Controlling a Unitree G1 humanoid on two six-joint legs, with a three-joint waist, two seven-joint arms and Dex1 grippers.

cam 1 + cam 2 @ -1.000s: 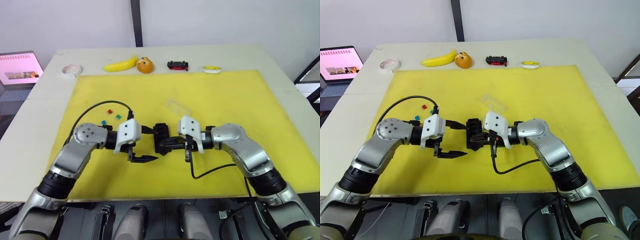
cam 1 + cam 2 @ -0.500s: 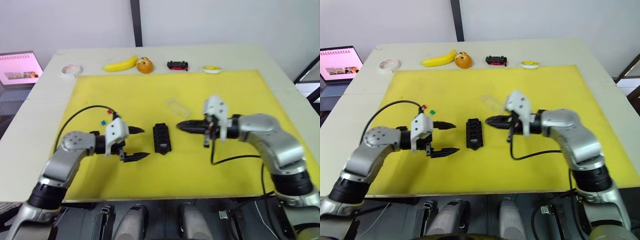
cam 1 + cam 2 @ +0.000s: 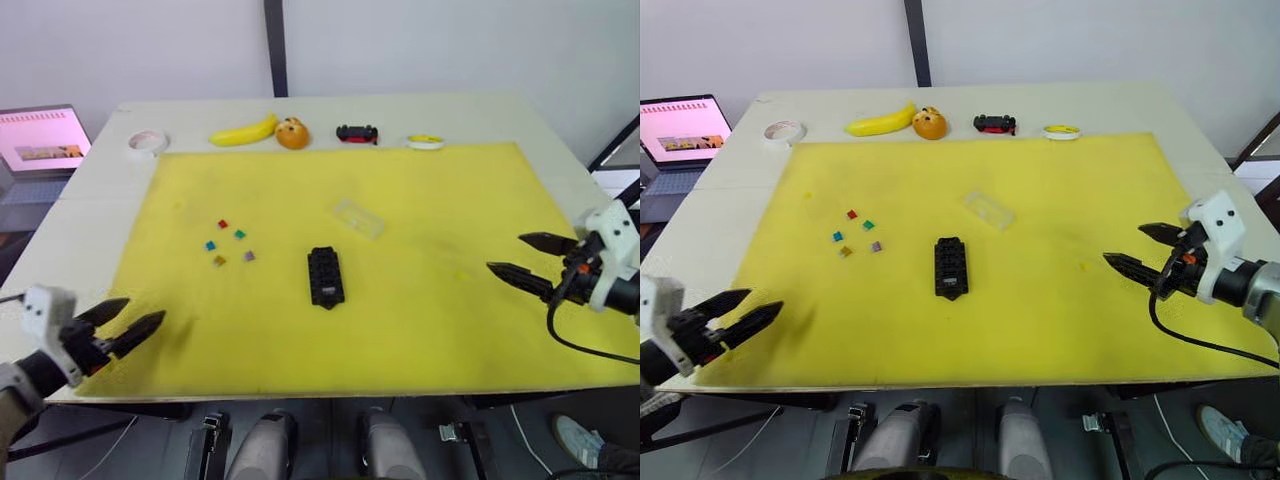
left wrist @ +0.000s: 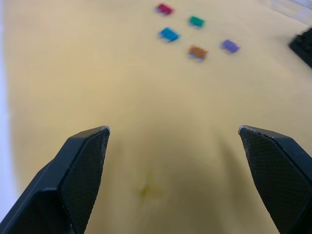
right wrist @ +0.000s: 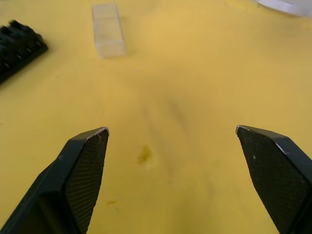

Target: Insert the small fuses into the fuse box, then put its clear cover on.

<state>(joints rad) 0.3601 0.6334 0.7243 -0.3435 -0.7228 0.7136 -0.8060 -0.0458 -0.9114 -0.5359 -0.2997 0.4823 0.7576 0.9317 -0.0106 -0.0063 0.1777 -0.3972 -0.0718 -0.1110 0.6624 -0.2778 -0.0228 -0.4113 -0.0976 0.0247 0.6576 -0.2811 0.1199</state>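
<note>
Left wrist view shows five fuses (image 4: 197, 51) left of the box (image 3: 325, 277); cover (image 5: 108, 29) beyond it. Both grippers (image 3: 118, 326) (image 3: 520, 257) gape wide, empty.

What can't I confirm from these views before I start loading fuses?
- Fuse box: slots too small in the eye views to tell filled from empty; the wrist views cut it off at the edge.
- Small fuses: five visible; blurred in the left wrist view.
- Clear cover: which side faces up is unclear.

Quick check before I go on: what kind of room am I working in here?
Probably a lab or office test bench: a pale table with a yellow mat laid on it, an open laptop alongside, and practice props like a banana.
</note>
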